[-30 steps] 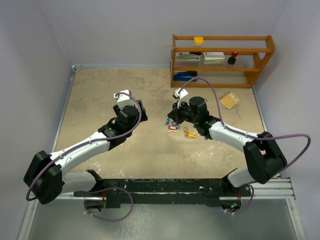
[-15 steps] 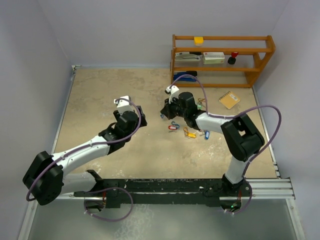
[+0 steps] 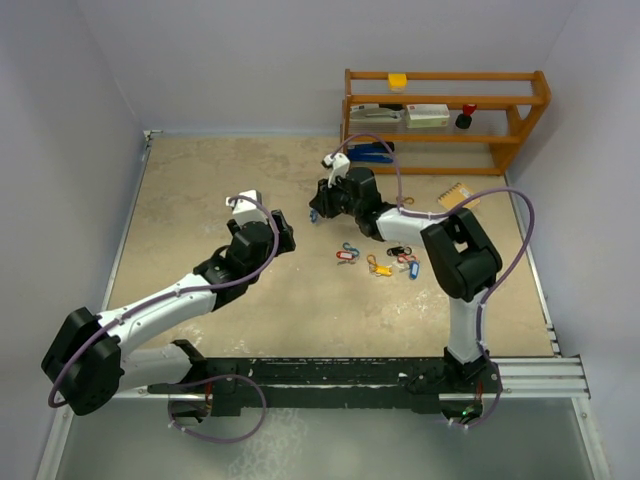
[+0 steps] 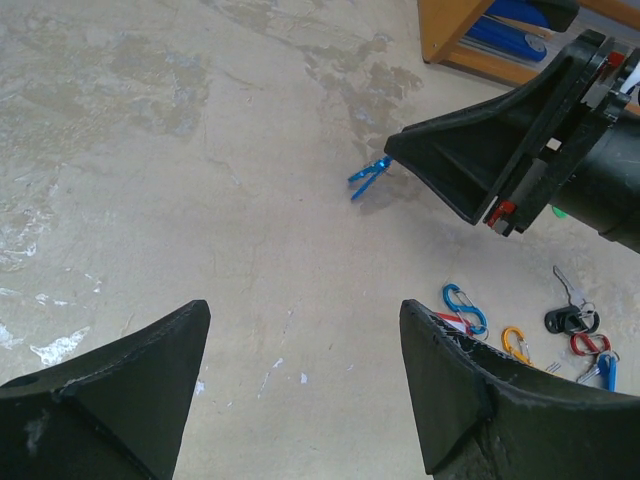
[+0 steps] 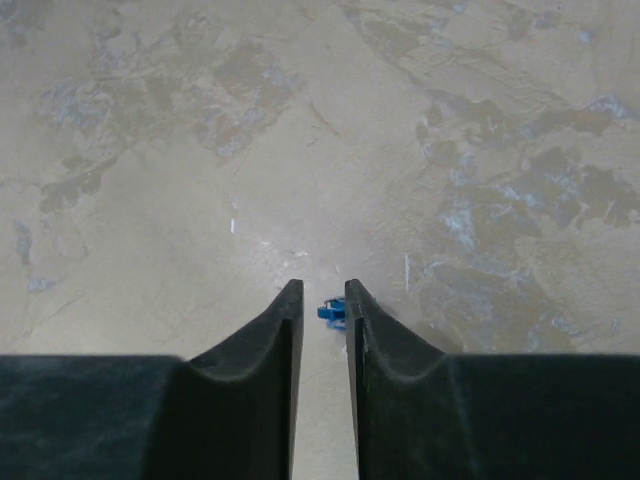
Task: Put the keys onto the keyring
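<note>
My right gripper (image 3: 318, 209) is left of the pile, nearly shut, with a small blue piece (image 5: 332, 313) pinched at its fingertips (image 5: 322, 287), close to the tabletop. That piece is a clip. It also shows in the left wrist view (image 4: 370, 177), at the tip of the right gripper (image 4: 392, 150). The keys (image 3: 402, 258), with black, red and blue tags, lie in a pile with blue (image 4: 463, 305) and yellow (image 4: 515, 343) clips. My left gripper (image 3: 283, 228) is open and empty (image 4: 303, 310), left of the right gripper.
A wooden shelf (image 3: 445, 120) with boxes and small items stands at the back right. A yellow notebook (image 3: 459, 198) lies in front of it. Walls close the table on the left, back and right.
My right gripper has moved left and farther back, away from the pile, carrying the blue piece. My left gripper has hardly moved.
</note>
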